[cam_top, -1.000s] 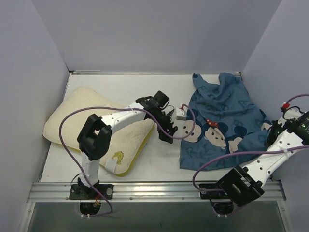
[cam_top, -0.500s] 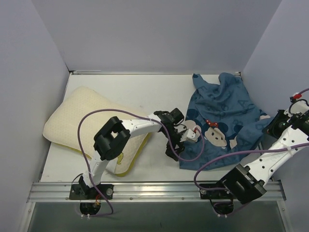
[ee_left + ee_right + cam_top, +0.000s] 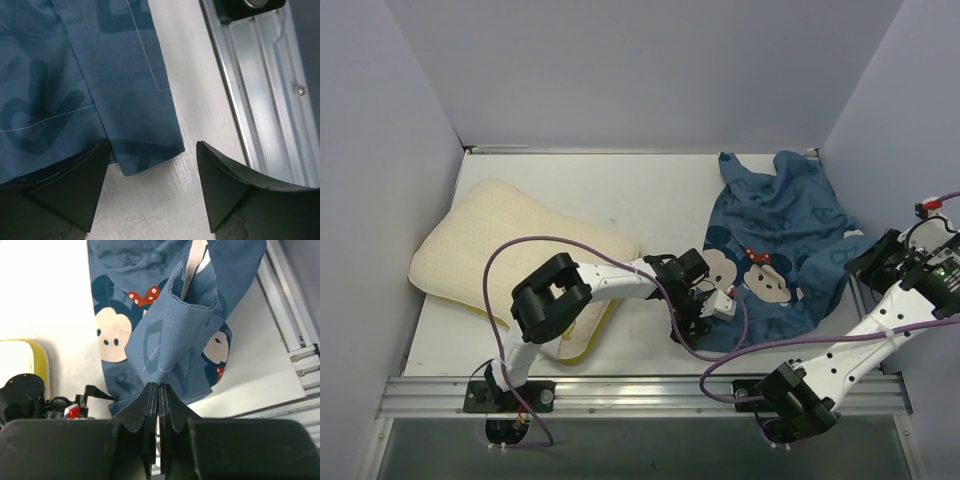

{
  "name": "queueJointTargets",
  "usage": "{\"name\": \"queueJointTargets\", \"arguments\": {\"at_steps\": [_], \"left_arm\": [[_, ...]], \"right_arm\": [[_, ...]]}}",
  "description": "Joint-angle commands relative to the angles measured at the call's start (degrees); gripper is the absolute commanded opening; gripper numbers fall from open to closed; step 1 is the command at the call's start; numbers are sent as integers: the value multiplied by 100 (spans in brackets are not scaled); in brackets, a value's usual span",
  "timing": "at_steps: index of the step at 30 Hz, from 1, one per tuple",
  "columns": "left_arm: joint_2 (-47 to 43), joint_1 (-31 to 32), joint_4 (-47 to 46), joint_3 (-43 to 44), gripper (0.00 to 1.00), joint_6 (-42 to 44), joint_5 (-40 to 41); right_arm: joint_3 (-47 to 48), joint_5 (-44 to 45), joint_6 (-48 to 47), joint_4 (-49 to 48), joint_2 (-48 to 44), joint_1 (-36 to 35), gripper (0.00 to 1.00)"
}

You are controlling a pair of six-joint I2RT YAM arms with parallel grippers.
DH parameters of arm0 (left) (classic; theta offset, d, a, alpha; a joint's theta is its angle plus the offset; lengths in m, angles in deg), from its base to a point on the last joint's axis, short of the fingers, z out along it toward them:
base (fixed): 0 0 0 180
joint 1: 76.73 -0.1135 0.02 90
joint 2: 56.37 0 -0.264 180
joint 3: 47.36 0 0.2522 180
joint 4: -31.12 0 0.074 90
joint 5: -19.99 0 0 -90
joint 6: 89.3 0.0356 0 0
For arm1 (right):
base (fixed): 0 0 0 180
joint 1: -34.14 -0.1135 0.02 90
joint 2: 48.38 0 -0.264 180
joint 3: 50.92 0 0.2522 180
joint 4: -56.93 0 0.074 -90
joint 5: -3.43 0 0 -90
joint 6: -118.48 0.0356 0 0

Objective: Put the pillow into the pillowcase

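The cream pillow (image 3: 510, 250) with yellow piping lies flat at the table's left. To its right sprawls the blue pillowcase (image 3: 780, 220) with mouse faces. My left gripper (image 3: 705, 310) hovers low over the pillowcase's near-left corner. In the left wrist view its jaws (image 3: 152, 170) stand open, and that corner (image 3: 145, 150) lies on the table between them, nearer the right finger. My right gripper (image 3: 880, 262) is raised at the right edge. The right wrist view shows it (image 3: 159, 390) shut on a pinched fold of the pillowcase (image 3: 170, 335), which hangs from it.
An aluminium rail (image 3: 640, 392) runs along the table's near edge, close to the left gripper, and shows as rail (image 3: 265, 75) in the left wrist view. Grey walls close in the left, back and right. Purple cables loop over both arms. A yellow pillow corner (image 3: 20, 362) shows in the right wrist view.
My left arm has swung from the pillow's right edge toward the right and the near edge, down to the pillowcase's near-left corner. The right gripper keeps its hold and has shifted slightly.
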Motion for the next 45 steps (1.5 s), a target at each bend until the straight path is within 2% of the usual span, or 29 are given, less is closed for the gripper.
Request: {"name": "queueJointTargets", "arguments": {"at_steps": [1,4,5,7,10,11,13,18,20,24,29,33,35,36,40,45], "left_arm": [[-73,-103,-588,-595,80,-37,1059],[-249,-33,-1264,-1158,67,-200,1638],[-197,-6,-1405,-1211,56,-324,1814],[-101,151,-1503,-1142,43,-456,2444],[-74,196,-1450,-966,5,-693,2755],[-143,144,-1433,-939,0,-938,2852],[-336,-49,-1266,-922,0,-1333,2783],[-1777,-1647,-958,-861,0,-2275,1650],[-2233,-2104,-792,-326,0,-2443,1465],[-2447,-2861,-431,1114,0,-2671,1551],[-2368,-3152,-728,2888,0,-3094,2105],[-2271,-3205,-1325,3821,0,-3199,2623],[-2315,-3205,-1615,4035,0,-3155,2817],[-2341,-3205,-1921,4227,0,-3007,2870],[-2368,-3205,-2311,4815,0,-2664,3239],[-2762,-3205,-2926,4906,0,-2259,3521]], "right_arm": [[-135,-460,340,256,-261,56,0],[5,-311,612,291,-349,56,0],[128,-215,578,317,-375,56,0],[278,-161,508,431,-437,56,0],[603,-450,411,660,-350,56,0],[664,-582,428,660,-315,56,0],[761,-871,559,512,-113,56,0],[1428,-1434,1480,-373,729,48,0],[1867,-1795,2104,-788,1055,4,0],[2702,-1901,3256,-2147,1469,-426,0],[3861,-1534,4978,-3784,1891,-743,0],[4811,-1138,5692,-4803,2147,-621,0],[4814,-1014,6208,-5331,1990,-489,0],[4692,-962,6368,-5899,1902,-402,0],[4506,-260,6432,-6625,1392,-85,0],[3839,830,5651,-7284,312,-75,0]]}}
